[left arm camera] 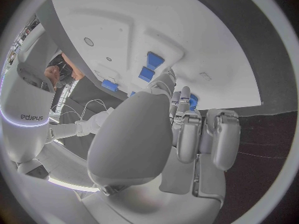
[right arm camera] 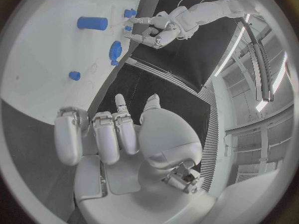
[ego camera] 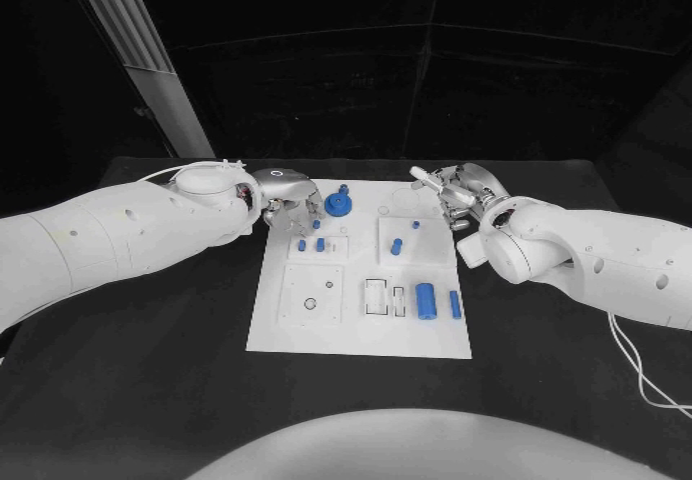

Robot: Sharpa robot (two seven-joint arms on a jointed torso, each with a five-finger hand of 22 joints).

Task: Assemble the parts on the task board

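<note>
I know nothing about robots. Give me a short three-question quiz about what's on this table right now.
1. True or false: the blue gear lies at the far end of the task board, beside the left hand.
2. Which hand is off the board, over the black table? A) left B) right
3. Fill in: the large blue cylinder lies on the board's ____ side, seen from the head camera.

Key: 1 true; 2 B; 3 right.

A robotics lab or test cell: a black table (ego camera: 130,380) stands against dark walls, with a white task board (ego camera: 361,335) set squarely on it and long ceiling light strips (right arm camera: 261,59) overhead.
</note>
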